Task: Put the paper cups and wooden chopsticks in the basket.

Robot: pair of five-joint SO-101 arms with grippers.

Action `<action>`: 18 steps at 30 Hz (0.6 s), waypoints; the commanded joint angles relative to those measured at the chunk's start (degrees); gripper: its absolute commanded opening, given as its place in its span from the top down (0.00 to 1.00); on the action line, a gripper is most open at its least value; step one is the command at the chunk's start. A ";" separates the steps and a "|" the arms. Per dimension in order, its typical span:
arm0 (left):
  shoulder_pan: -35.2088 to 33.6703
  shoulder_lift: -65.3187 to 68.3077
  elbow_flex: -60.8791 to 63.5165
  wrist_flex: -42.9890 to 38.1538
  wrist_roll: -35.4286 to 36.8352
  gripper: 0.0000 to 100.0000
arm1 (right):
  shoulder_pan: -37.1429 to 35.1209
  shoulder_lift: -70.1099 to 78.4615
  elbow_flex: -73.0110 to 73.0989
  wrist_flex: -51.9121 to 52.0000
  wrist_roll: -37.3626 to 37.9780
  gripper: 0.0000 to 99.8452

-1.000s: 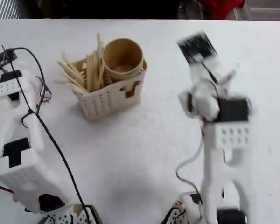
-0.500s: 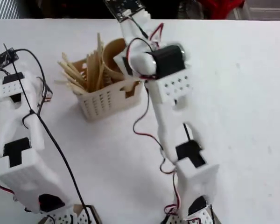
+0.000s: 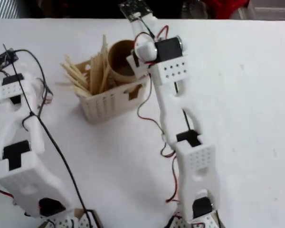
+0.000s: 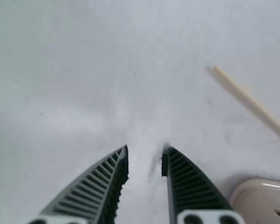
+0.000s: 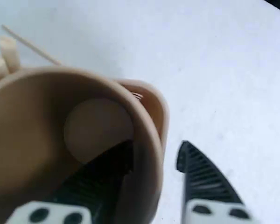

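Paper cup (image 3: pixel 123 59): upright in the basket (image 3: pixel 111 102), at the end nearer the right arm, mouth up
Chopsticks (image 3: pixel 88 73): bundled in the basket's other end, leaning & fanned out, some ends poking over the rim, just beside the cup
Right end effector (image 5: pixel 155 149): straddles the cup wall, one finger inside, one outside; a gap shows between the outer finger & the wall, so spread apart, not clamping
Left end effector (image 4: pixel 144 151): fingers a little apart, holding nothing, low over the bare desk (image 3: pixel 237 95) by the basket corner; one chopstick end juts nearby
Step, prob.: taking hold of the cup, which still sits in the basket
Doing it well: close fingers firmly on the wall, lift straight up along the cup's axis so the cup doesn't catch the basket & drag or tip it; swing away only once the cup's base is above the basket
In the way: leaning sticks close to the cup, a sideways exit toward them could knock some out
Around: right arm's red & black wires (image 3: pixel 149 121) hang next to the basket wall, could snag it; left arm (image 3: pixel 16 137) sits well apart from the cup, no clash likely
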State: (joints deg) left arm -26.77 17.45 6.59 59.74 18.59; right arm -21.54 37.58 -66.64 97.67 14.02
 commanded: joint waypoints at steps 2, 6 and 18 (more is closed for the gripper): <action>0.66 -0.40 -0.18 -0.79 0.44 0.86 | 2.33 0.92 0.70 1.10 -3.16 0.97; 0.66 -0.40 -0.18 -0.79 0.44 0.86 | 5.41 -2.51 7.47 1.10 -7.82 0.98; 0.66 -0.13 -0.18 -0.88 0.44 0.86 | 10.33 -32.84 31.03 1.10 -8.53 0.99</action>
State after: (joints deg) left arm -26.77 17.45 6.59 59.74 18.59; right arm -12.75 15.25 -38.15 98.46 5.49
